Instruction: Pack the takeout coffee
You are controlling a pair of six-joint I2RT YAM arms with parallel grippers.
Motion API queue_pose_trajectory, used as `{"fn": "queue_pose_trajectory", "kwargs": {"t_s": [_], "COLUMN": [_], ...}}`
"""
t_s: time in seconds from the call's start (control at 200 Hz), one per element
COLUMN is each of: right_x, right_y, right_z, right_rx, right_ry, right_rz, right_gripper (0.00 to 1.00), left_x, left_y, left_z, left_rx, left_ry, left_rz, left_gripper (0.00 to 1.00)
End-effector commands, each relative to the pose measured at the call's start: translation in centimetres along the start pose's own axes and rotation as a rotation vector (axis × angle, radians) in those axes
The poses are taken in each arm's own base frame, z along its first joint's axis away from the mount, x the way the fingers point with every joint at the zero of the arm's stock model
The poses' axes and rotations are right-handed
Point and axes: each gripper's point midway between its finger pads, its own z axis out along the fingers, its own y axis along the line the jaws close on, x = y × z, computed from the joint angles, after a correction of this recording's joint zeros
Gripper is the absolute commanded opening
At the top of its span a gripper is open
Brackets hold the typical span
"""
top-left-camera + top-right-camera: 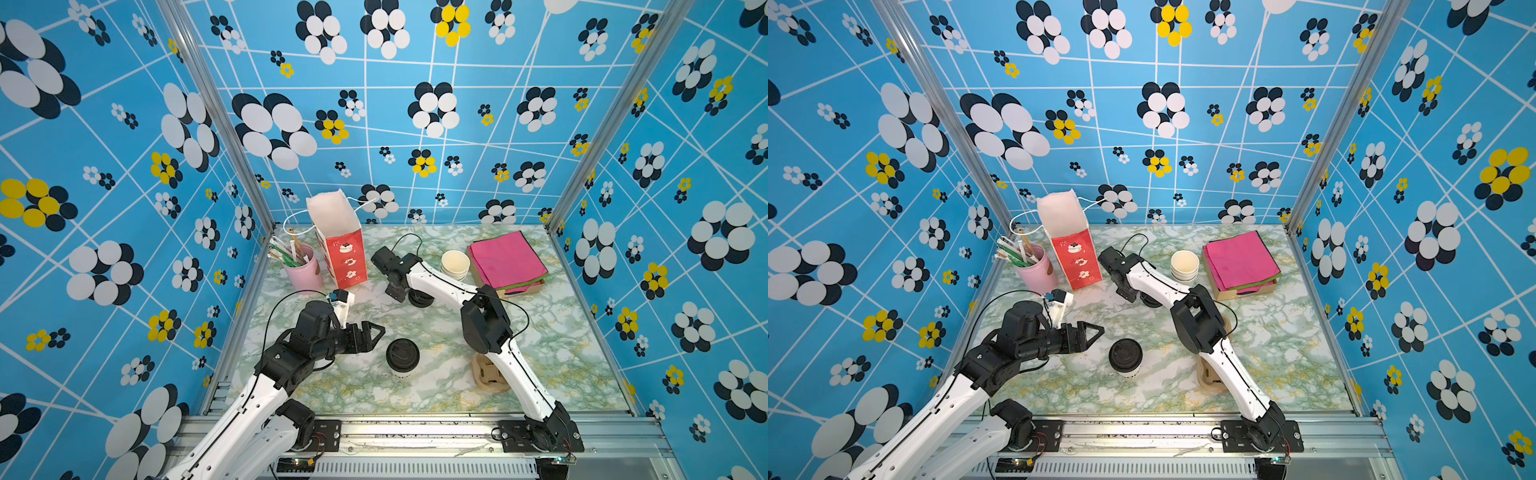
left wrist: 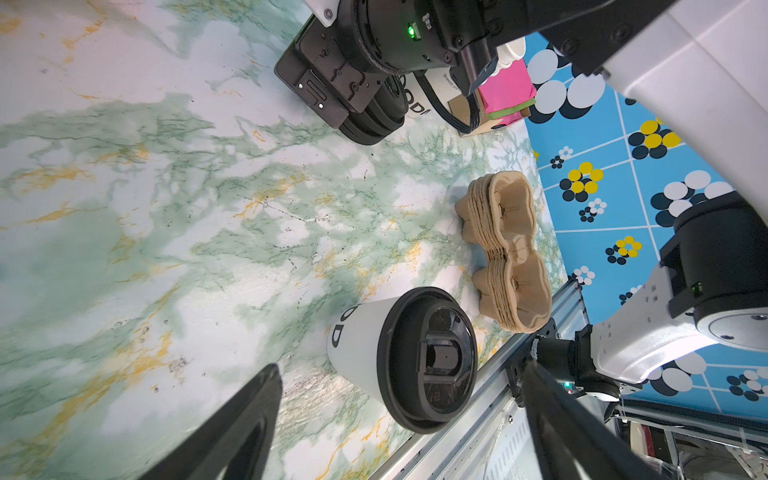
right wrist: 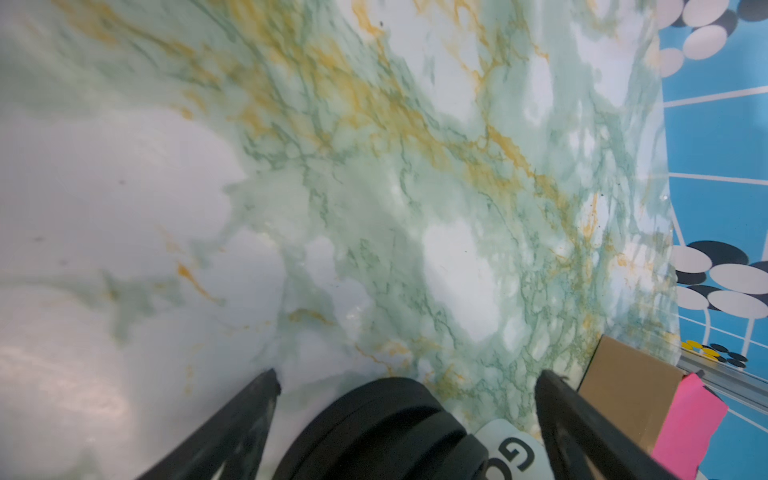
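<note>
Reading the table as a clock in both top views, with twelve at the back wall, the takeout coffee (image 1: 402, 357) (image 1: 1125, 356) stands upright near six. Its black lid is on, and it is not yet packed. The stack of pulp cup carriers (image 1: 488, 374) sits at about three o'clock from it, partly under the right arm.

The step in hand looks like the right gripper's work at the black lids. The left gripper (image 1: 374, 332) (image 1: 1092, 332) hangs just beside the cup at about ten o'clock, clear of it. Its fingers are spread wide and hold nothing. In the left wrist view the cup (image 2: 415, 357) lies ahead between the two fingers. Picking up the cup probably calls for sliding the jaws around the paper wall below the lid. They should close only lightly, since the wall will dent, and the cup must stay level on the lift.

Farther back, near the table's middle, the right gripper (image 1: 399, 291) (image 3: 407, 374) is also fully spread. It straddles the stack of black lids (image 3: 374, 424); whether it touches them is hard to tell.

Farthest, at eleven o'clock from the cup, the red paper bag (image 1: 343, 253) stands open-mouthed, the likely destination. The lidless cups (image 1: 455, 264) and the pink napkins (image 1: 507, 259) sit toward one o'clock.
</note>
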Motion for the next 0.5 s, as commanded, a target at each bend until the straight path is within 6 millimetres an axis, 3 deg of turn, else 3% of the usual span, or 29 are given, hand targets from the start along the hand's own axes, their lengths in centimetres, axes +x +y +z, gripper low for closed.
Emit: {"fn": "queue_pose_trajectory", "kwargs": {"t_s": [0.0,0.27,0.28,0.495], "right_x": [-2.7,-3.9,-3.9,-1.3], "right_y": [-2.6,-4.2,-4.8,-4.6], "right_z": [-5.8,-13.8,-14.9,-22.4], "right_rx": [-0.056,-0.201,-0.203,-0.327], "right_ry": [-0.141,-0.303,-0.326,-0.453], "right_rz": [0.115,0.229,0.239,0.230], "right_gripper": [0.99,0.99,0.99,0.99], "left_x": [0.0,-0.1,-0.1,-0.3], "left_y": [0.2,0.0,0.0,-0.3], "left_z": [-0.3,-0.9,-0.9,-1.2], "left_rx": [0.001,0.002,0.002,0.011], "left_ry": [-0.014,-0.025,-0.026,-0.031], "left_rz": [0.000,0.012,0.013,0.033], "left_gripper": [0.91,0.92,0.92,0.92]}}
